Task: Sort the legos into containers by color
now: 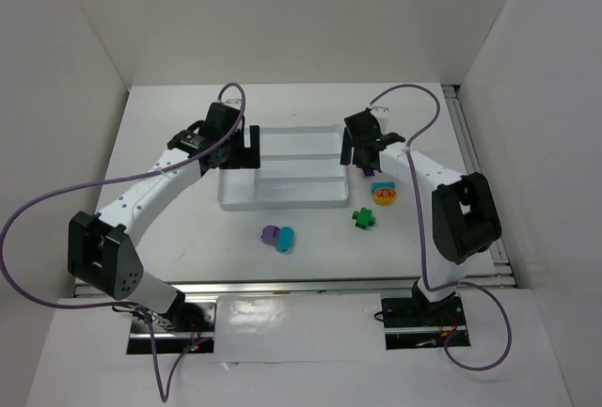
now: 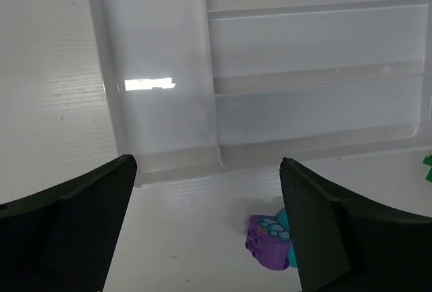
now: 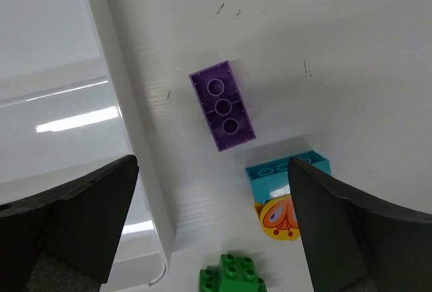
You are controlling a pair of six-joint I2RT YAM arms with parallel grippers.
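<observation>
White tabletop (image 1: 207,257) holds the tray (image 1: 282,206) mid-frame; both my left gripper (image 2: 208,164) and right gripper (image 3: 210,170) gape wide, the right above the purple brick (image 3: 223,106) just right of the tray wall, where I fear a descending finger clips that rim.

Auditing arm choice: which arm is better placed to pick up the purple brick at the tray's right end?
Right. The right gripper, open, hangs directly above that purple brick beside the tray. The left gripper, also open, sits over the tray's opposite end, farther away.
</observation>
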